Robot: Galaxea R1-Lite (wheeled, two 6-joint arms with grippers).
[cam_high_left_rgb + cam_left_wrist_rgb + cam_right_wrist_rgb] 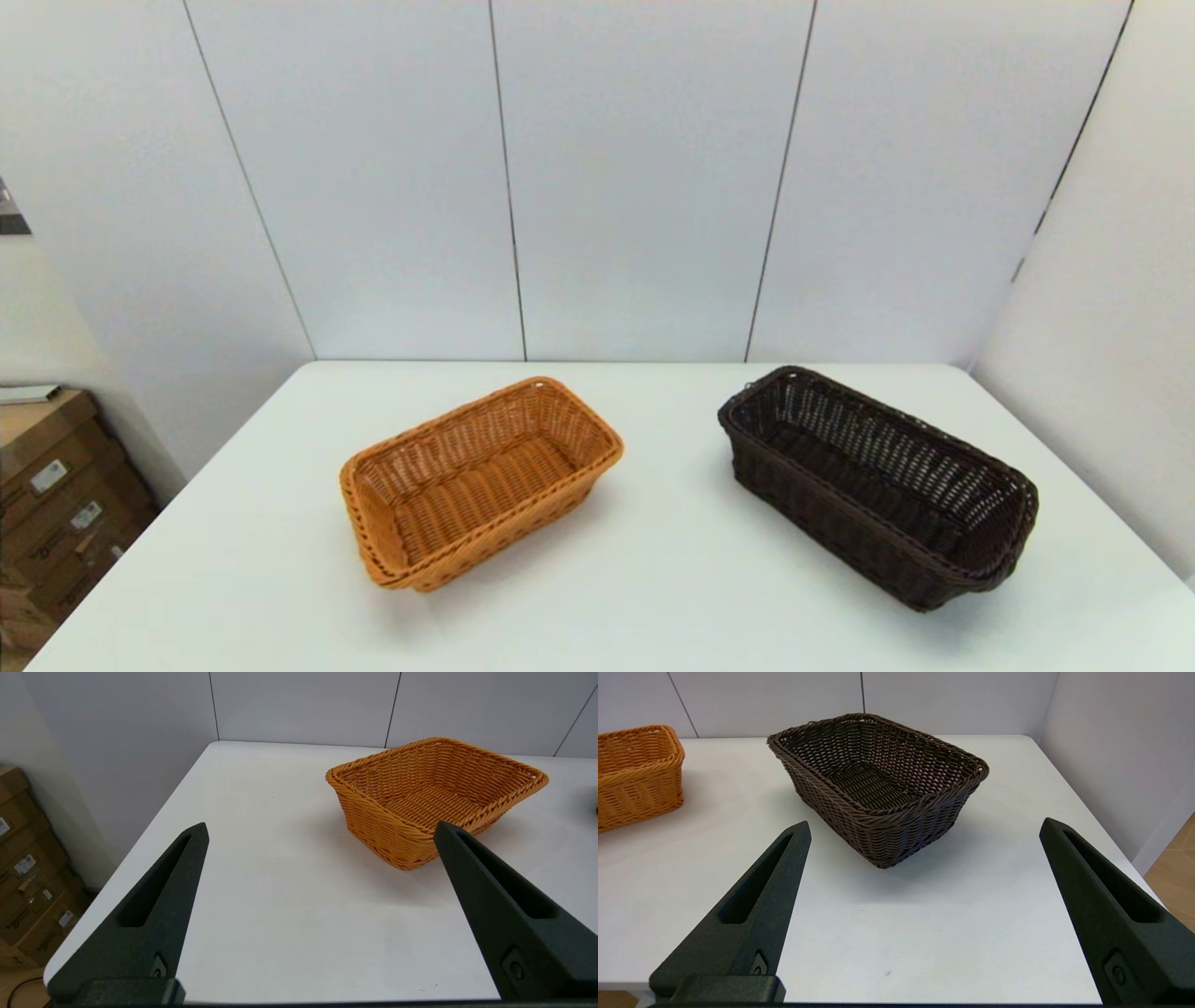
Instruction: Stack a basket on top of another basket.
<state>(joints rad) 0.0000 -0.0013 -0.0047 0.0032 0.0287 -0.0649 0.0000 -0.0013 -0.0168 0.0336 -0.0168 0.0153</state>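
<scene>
The dark brown basket (878, 485) sits upright on the counter's right side, rectangular, with a braided rim and open-weave sides, its long axis angled, nothing inside. The orange-tan basket (481, 481) sits upright on the left, well apart from it, similar in shape, tightly woven, also holding nothing.
</scene>
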